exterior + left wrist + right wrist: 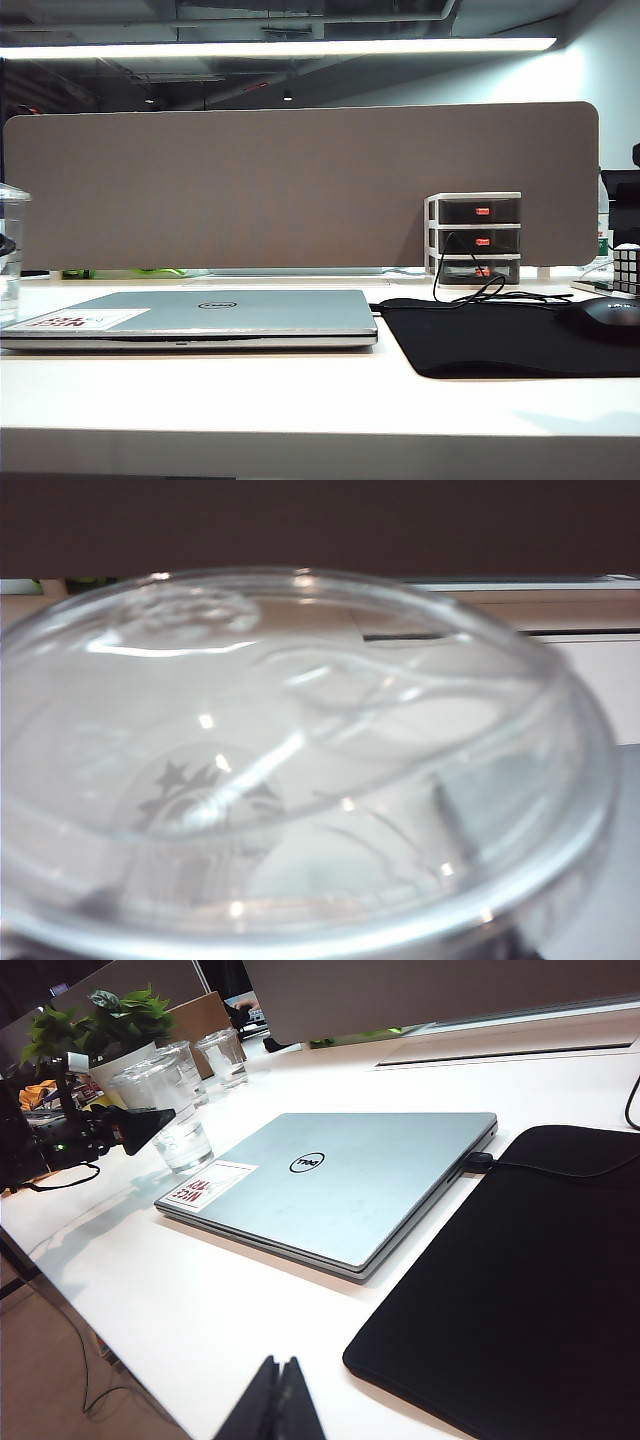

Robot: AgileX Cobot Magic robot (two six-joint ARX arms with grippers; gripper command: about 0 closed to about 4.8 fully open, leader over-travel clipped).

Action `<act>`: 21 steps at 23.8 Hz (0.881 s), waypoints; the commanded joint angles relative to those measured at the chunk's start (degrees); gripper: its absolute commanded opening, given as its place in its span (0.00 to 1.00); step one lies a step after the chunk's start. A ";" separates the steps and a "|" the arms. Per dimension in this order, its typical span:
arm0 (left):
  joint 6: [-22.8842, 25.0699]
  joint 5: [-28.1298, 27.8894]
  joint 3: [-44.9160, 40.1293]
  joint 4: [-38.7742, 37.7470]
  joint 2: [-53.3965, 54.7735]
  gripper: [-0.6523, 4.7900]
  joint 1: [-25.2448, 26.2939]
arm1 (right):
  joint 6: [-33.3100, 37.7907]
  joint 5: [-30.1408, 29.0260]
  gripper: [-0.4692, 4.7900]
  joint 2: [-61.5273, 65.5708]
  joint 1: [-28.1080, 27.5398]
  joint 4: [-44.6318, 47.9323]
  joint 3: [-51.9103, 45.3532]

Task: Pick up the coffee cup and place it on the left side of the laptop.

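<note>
The coffee cup (172, 1110) stands upright on the white table (320, 400), just beside the left edge of the closed laptop (200, 315). In the exterior view only a sliver of the cup (10, 255) shows at the left border. The left wrist view is filled by its clear domed lid (300, 750), blurred and very close, with the pale logo faintly visible through the plastic. The left gripper (150, 1125) reaches in level from the side; one dark fingertip (155, 1120) lies against the cup's wall, and its jaws are spread wide, but whether they are pressing on the cup cannot be told. The right gripper (275, 1400) hangs over the near table edge, well apart from the cup, its jaws pressed together with nothing between them. Right of the laptop lies a black mouse pad (500, 335) with a mouse (610, 315) on it. Behind stand a small drawer unit (475, 240) and a brown partition (300, 185). Other clear cups (222, 1055) and a potted plant (100, 1025) sit beyond the coffee cup
</note>
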 commanded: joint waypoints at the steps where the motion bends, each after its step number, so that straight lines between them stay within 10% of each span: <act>1: -0.15 1.95 0.07 1.01 -0.24 1.00 0.17 | -0.02 -0.13 0.09 -0.11 0.02 1.01 -0.35; 21: -1.29 6.91 -4.72 1.03 -5.99 1.00 4.66 | -0.33 -4.81 0.09 -0.11 0.02 1.42 -0.35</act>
